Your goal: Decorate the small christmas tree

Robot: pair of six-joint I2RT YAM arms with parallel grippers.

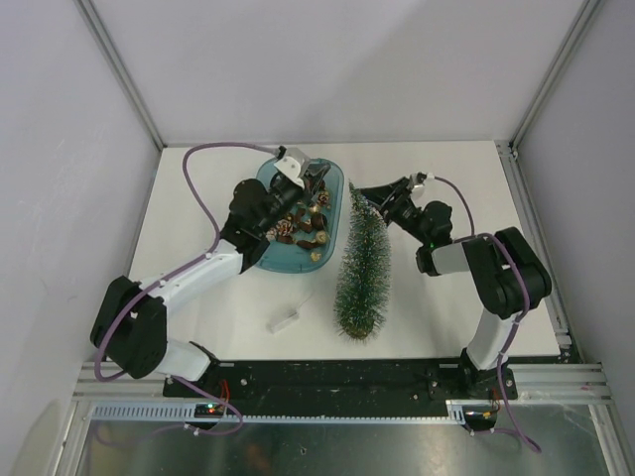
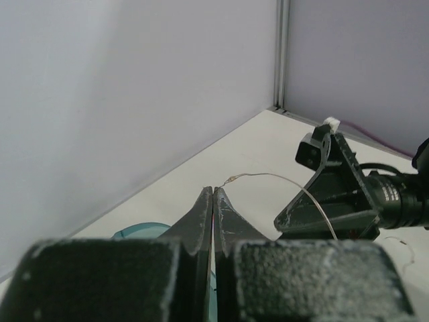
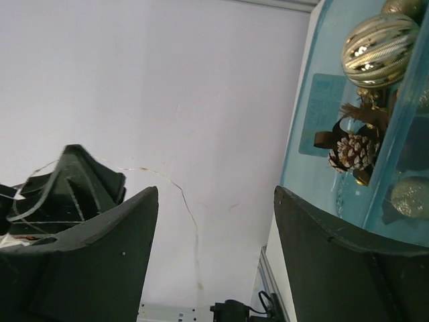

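**Fine wire strung between both arms at the tray**

Your left gripper (image 2: 213, 194) is clenched above the teal tray (image 1: 294, 264), and the thin wire (image 2: 268, 174) appears pinched at its tips. Your right gripper (image 3: 214, 194), just right of the tray's far end, stands released, with the wire passing loose between its jaws. The small christmas tree (image 1: 362, 268) stands upright just right of the tray. Likely risks: the springy wire may slip past the right jaws when you close them, or snag the pinecone (image 3: 355, 151) in the tray. If you tug hard, the unheld tree may topple.
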